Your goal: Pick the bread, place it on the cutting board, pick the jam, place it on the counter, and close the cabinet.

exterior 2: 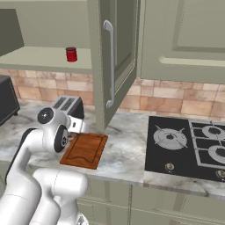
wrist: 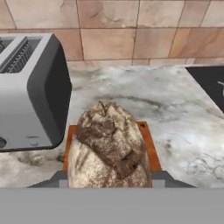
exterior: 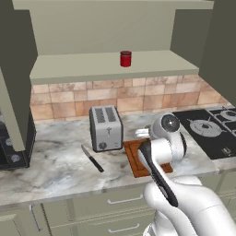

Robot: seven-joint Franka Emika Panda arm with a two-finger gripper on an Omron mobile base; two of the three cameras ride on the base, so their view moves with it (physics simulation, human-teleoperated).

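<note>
The fingers themselves are hidden, so I cannot tell whether they pinch the bread (wrist: pixel 109 148), which fills the lower centre of the hand view over the cutting board (wrist: pixel 148 146) beside the toaster (wrist: pixel 30 92). Its placing looks unfinished. The jam (exterior: pixel 126 58) stands alone on the open cabinet (exterior: pixel 115 64) shelf, upper centre; moving it to the tabletop (exterior: pixel 55 161) and closing remain.

I see brown, crusty bread (wrist: pixel 109 151), a reddish-brown cutting board (exterior 2: pixel 85 150), a red jam jar (exterior: pixel 125 58), olive-green cabinet doors (exterior 2: pixel 115 52), a grey-white marbled worktop (exterior: pixel 55 166) and a silver toaster (exterior: pixel 105 127)
</note>
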